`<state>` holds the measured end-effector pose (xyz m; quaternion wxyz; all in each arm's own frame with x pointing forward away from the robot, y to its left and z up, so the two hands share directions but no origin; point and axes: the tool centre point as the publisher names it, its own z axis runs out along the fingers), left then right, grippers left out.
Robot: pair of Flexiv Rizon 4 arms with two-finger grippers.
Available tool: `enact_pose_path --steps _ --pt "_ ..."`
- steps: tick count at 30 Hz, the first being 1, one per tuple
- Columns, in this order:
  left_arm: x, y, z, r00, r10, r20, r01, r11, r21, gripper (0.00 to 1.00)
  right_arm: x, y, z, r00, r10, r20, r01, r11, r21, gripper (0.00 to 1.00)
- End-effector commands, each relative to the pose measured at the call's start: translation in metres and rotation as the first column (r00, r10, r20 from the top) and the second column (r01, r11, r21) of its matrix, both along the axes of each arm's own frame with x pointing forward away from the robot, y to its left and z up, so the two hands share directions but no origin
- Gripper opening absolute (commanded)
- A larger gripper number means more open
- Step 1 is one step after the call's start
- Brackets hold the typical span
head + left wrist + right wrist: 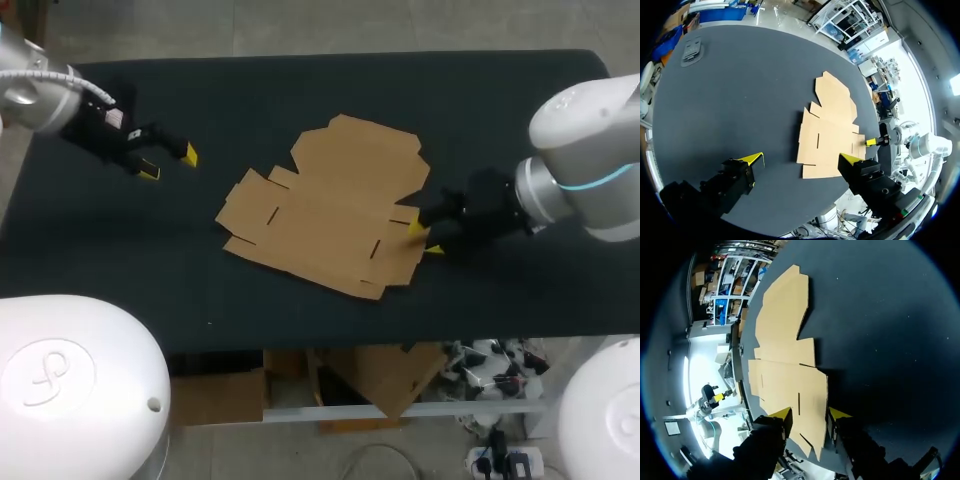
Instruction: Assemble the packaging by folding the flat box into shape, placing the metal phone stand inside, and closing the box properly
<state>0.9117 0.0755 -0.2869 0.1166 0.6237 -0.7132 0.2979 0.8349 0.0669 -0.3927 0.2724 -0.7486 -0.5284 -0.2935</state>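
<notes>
Flat box (330,205) lies unfolded, its edge between right jaws.

Light even, diffuse. Surface (300,80) dark, matte. Soft shadow along flat box (785,385) edge, ahead of right pincer (809,415).

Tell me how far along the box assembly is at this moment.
Nothing looks done: the cardboard box lies flat and unfolded on the table. In hand: the right gripper is at the box's right edge flap, while the left gripper hangs open, apart from it. Left: all folding, putting in the stand, possibly the grey item at a table corner, and closing.
</notes>
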Motion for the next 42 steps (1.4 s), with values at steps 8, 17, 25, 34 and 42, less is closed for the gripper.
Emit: enact_pose_path --steps 8,17,25,34,42 --pt "-0.008 0.000 0.003 1.000 0.008 0.003 -0.008 1.000 0.002 1.00 0.006 0.003 -0.013 0.999 0.027 -0.022 -0.027 1.000 0.013 0.00" --pt "-0.025 -0.003 0.011 0.999 0.038 0.017 -0.038 0.999 0.002 1.00 0.011 -0.011 -0.008 0.997 0.078 0.028 -0.079 0.996 0.047 0.00" --pt "-0.040 -0.006 0.017 0.998 0.056 0.035 -0.057 0.998 0.015 1.00 0.020 -0.025 0.002 0.988 0.139 0.074 -0.145 0.987 0.076 0.00" --pt "-0.042 -0.008 0.018 0.997 0.070 0.030 -0.071 0.997 0.019 1.00 0.027 -0.031 0.008 0.975 0.202 0.093 -0.210 0.974 0.085 0.00" --pt "-0.042 -0.010 0.017 0.997 0.079 0.023 -0.079 0.997 0.021 1.00 0.037 -0.036 0.011 0.948 0.287 0.138 -0.303 0.946 0.117 0.00"
